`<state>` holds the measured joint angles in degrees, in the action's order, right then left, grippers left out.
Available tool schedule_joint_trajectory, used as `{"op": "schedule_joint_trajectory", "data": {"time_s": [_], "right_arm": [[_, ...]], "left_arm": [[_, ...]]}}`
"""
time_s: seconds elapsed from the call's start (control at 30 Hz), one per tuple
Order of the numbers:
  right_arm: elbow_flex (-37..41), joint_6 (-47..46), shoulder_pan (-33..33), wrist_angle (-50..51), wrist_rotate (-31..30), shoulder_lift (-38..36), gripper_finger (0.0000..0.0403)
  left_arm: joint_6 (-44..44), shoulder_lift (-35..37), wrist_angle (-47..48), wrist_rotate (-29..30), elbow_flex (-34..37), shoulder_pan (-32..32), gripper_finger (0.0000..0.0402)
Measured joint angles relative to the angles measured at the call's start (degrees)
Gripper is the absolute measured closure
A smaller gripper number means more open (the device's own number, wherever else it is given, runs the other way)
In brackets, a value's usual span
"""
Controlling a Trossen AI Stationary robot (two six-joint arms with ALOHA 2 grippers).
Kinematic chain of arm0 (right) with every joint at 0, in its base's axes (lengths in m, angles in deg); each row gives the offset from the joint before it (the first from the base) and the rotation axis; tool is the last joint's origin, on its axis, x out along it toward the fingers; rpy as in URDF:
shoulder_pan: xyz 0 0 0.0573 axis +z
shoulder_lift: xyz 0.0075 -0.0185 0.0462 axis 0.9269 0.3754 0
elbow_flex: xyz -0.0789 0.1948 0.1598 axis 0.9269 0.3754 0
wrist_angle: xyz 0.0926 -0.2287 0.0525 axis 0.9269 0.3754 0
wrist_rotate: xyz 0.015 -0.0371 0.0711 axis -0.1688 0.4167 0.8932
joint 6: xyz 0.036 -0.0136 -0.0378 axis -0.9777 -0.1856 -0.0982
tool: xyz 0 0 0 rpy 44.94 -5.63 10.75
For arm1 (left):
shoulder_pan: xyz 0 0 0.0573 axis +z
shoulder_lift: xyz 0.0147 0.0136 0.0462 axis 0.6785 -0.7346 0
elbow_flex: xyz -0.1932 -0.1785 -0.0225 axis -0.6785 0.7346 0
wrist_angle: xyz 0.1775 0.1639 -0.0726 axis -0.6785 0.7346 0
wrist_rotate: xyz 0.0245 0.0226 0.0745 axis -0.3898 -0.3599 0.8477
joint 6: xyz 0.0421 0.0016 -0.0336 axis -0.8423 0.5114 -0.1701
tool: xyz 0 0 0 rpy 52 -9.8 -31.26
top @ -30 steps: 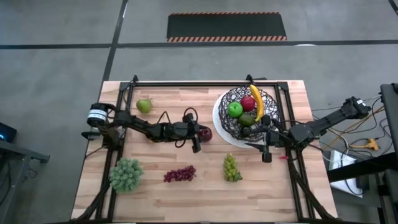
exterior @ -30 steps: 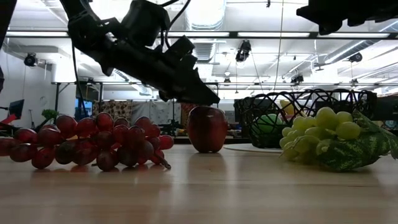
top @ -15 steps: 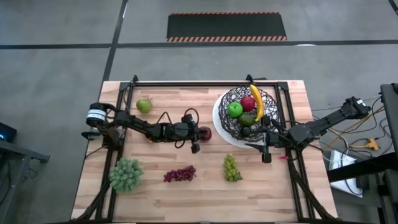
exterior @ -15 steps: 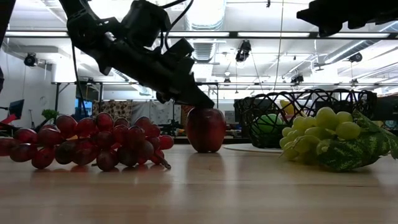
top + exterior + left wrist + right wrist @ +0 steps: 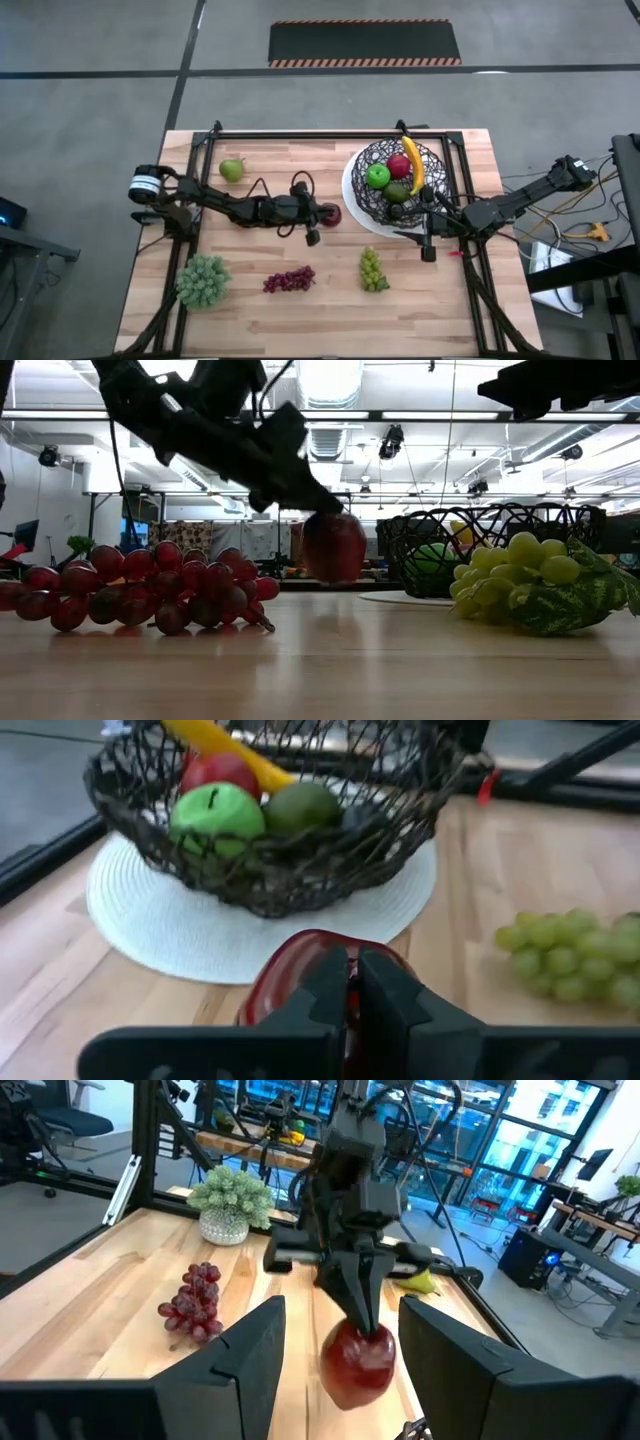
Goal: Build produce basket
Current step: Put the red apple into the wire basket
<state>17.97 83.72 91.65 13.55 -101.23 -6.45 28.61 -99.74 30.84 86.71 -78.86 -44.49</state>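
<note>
My left gripper (image 5: 322,213) is at the table's middle, shut on a dark red apple (image 5: 335,547), which also shows in the right wrist view (image 5: 358,1363). The black wire basket (image 5: 398,183) on its white plate (image 5: 160,910) stands at the far right. It holds a green apple (image 5: 378,176), a red apple (image 5: 398,166), a banana (image 5: 412,163) and an avocado (image 5: 397,191). My right gripper (image 5: 428,243) hangs open just near-right of the basket. A pear (image 5: 232,169), purple grapes (image 5: 289,280) and green grapes (image 5: 372,269) lie on the table. My left gripper pinches the red apple at its top (image 5: 335,952), between the two fingertips (image 5: 362,1320), which stand almost together. The fingers slant down at it from the table's left. The apple hangs below them, clear of the table. The fingers hide whether they hold the stem.
A frilly pale-green leafy bunch (image 5: 203,281) sits at the near left corner. Black frame rails (image 5: 320,134) run along the table's far edge and sides. Bare wood lies between the apple and the basket's plate.
My left gripper has come down onto the top of the red apple and then risen with it. The apple stood on the table before and now hangs clear of it, a little above the wood.
</note>
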Motion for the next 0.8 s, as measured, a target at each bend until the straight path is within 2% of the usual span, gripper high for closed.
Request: {"op": "schedule_joint_trajectory", "data": {"time_s": [0.27, 0.53, 0.67, 0.8], "right_arm": [[0.0, 0.4, 0.0, 2.3, -0.2, -0.8, 0.022], [0.0, 1.7, -0.1, 5.4, 0.1, -4.7, 0.022], [0.6, 3.9, -0.1, 4.2, 1.4, -6.7, 0.022], [3.3, 7.2, -0.1, -2.8, 1.8, -7.9, 0.022]], "left_arm": [[0.1, 5.8, 2.0, 0.0, -2.8, -2.7, 0.0401], [-0.3, 6.5, 16.4, 0.0, -15.5, -3.7, 0.0401], [-3.2, 6.5, 18.5, 0.0, -19.9, -3.4, 0.0401], [-4.7, 6.5, 18.5, 0.0, -22.1, -2.5, 0.0401]]}}
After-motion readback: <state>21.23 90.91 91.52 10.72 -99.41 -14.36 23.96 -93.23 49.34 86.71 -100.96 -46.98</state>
